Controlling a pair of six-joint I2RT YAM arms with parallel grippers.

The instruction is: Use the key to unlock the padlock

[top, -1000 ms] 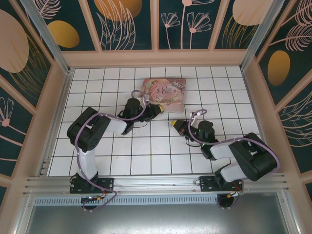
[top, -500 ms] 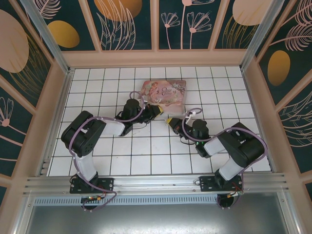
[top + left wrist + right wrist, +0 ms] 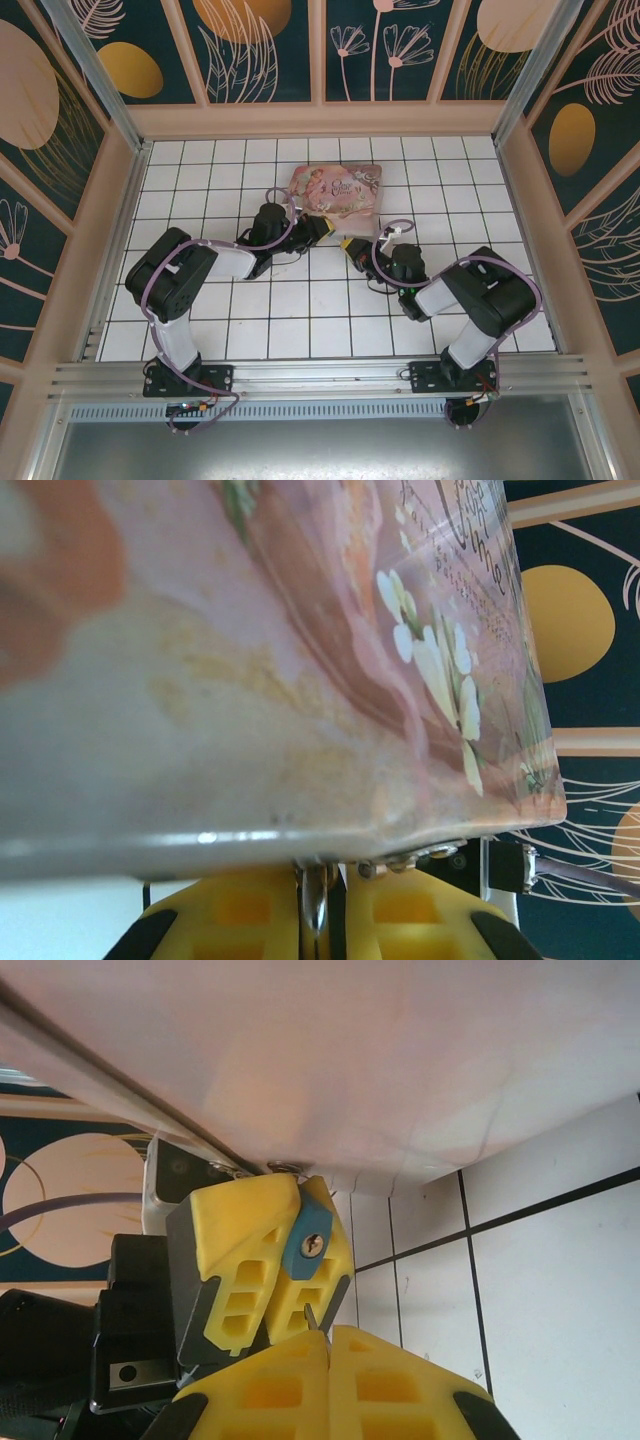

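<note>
Key [image 3: 312,1316] now just under padlock [image 3: 312,1245]; my right gripper [image 3: 328,1342] moved in toward it.
Right jaws pinch key; my left gripper [image 3: 320,905] clamps padlock at tin [image 3: 338,188] edge, unchanged.

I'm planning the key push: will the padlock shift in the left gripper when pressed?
Probably rigid: the padlock looks like a solid blue block. It could pivot, since the left gripper pinches only its sides. Small as it is, the key may nudge it toward the pink tin.
</note>
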